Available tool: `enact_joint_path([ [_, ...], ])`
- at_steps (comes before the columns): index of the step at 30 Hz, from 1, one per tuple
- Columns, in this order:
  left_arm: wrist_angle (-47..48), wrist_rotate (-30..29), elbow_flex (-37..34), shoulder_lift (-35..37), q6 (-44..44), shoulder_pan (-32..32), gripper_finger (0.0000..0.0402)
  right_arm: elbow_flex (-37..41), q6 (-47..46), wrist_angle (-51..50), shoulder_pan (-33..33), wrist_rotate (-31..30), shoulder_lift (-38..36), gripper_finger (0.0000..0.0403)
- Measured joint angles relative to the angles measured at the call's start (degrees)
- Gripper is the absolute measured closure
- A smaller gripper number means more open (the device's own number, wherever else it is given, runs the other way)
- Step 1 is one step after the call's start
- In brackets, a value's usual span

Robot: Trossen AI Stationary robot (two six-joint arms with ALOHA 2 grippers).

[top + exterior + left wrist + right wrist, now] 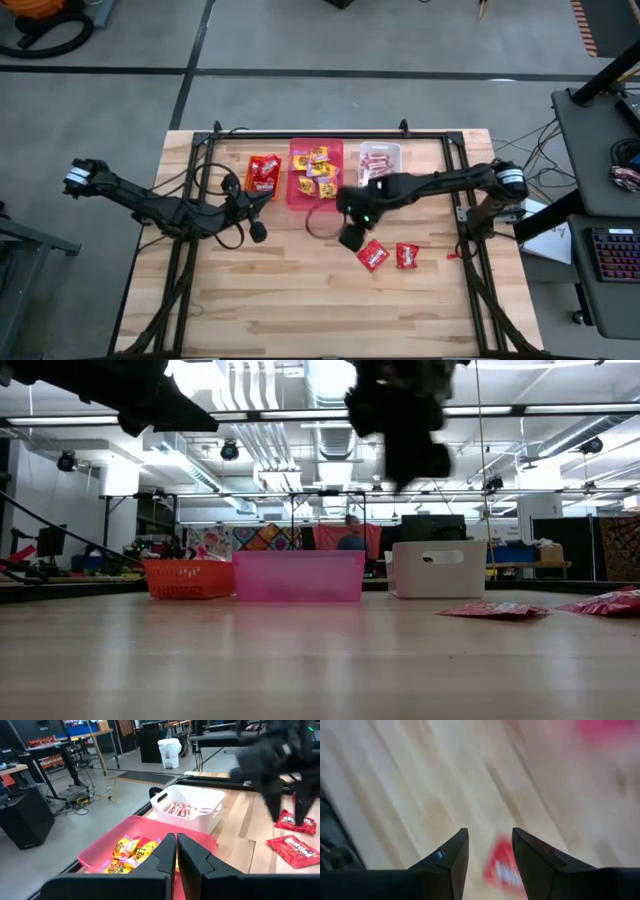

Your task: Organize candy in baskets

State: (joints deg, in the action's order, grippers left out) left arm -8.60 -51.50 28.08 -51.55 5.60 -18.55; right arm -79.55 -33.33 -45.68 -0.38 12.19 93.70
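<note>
Three baskets stand in a row at the table's far side: an orange one (264, 173) with red packets, a pink one (315, 172) holding yellow packets (131, 851), and a white one (380, 162) with red-and-white sticks (182, 810). Two red square packets (372, 254) (407, 255) lie flat on the wood nearer the front. My right gripper (352, 238) hovers open, pointing down just left of the first red packet (502, 867), which shows below its fingertips. My left gripper (258, 232) is shut and empty, above the table in front of the orange basket.
A black metal frame (205, 150) runs along the table's far and side edges. A loop of cable (322, 218) hangs from my right gripper. Bare wood stretches across the near half of the table (300, 310).
</note>
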Motion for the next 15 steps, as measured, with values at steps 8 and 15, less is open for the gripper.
enact_joint_path([
  [8, -0.05, 0.02, -0.12, -0.23, 0.94, 0.0, 0.0401, 1.72, -10.19, -17.36, 6.3, -2.31, 2.05, 0.0246],
  [15, -0.17, 0.01, -0.08, -1.66, -0.18, 0.0, 0.0401, 5.16, 17.12, -16.74, 10.88, -4.67, 2.14, 0.021],
])
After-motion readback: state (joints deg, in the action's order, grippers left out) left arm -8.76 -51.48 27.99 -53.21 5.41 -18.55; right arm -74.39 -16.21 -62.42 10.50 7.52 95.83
